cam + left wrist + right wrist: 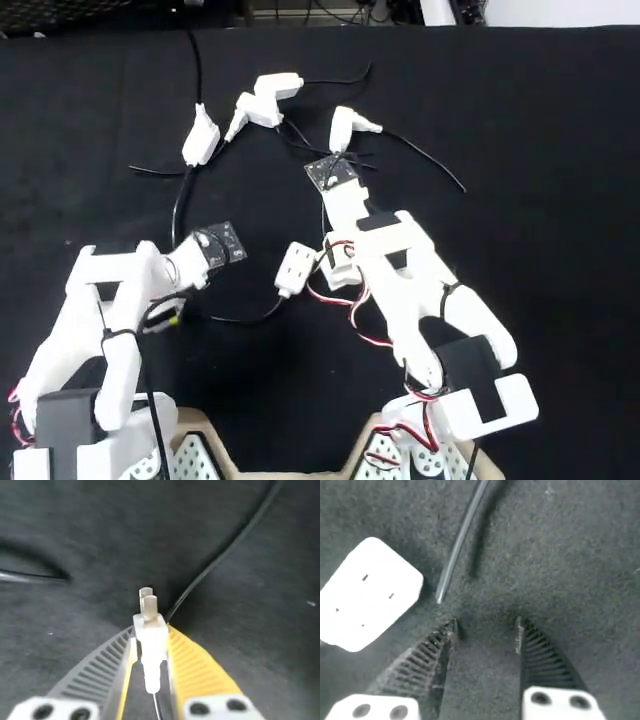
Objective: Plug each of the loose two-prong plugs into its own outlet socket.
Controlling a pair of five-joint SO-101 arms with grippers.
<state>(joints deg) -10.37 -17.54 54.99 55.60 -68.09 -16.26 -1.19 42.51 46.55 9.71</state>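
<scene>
So the left claw [150, 630] is clamped on a white plug [150, 650]. The prongs [147, 600] stick straight out past the fingertips, so the plug's long axis runs along the claw's. Ahead of it there's black cloth [90, 540] and a cord [225, 555].

From above, the closest socket block [296, 268] lies near the right arm's end, between the two arms, lengthwise roughly toward the arms. My guess is the prongs need swinging round to face its slots, and the left claw is the one to do it.

The right claw [485, 625] is partly open and holding nothing, low over the cloth. The same block [367, 595] sits just beside one finger, slots up. There are other blocks [265, 100] farther out. The cloth looks soft, so a block might slide when pushed.
</scene>
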